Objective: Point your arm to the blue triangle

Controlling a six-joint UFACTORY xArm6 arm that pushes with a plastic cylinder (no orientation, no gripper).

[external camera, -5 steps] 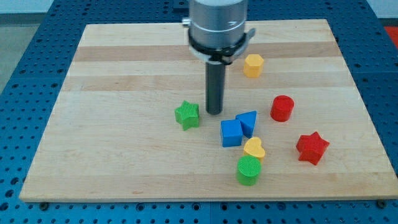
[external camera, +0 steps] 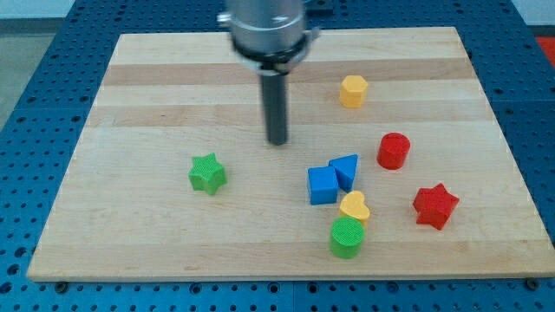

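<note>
Since the earlier frame my tip (external camera: 276, 142) drifted up-left and the green star (external camera: 207, 173) slid left. No pincer shows. Blue triangle (external camera: 346, 169), light, rigid, slippery, sits lower-right; approach its upper-left face.

tip: my tip (external camera: 276, 141) stands on the board (external camera: 130, 104), far-left of the blue triangle (external camera: 346, 169), apart from it
blue triangle: touches the blue cube (external camera: 322, 185) at its near left
green star (external camera: 207, 173): left of my tip, nearer
heart (external camera: 354, 207): just near the triangle, the cylinder (external camera: 347, 237) nearer still
</note>
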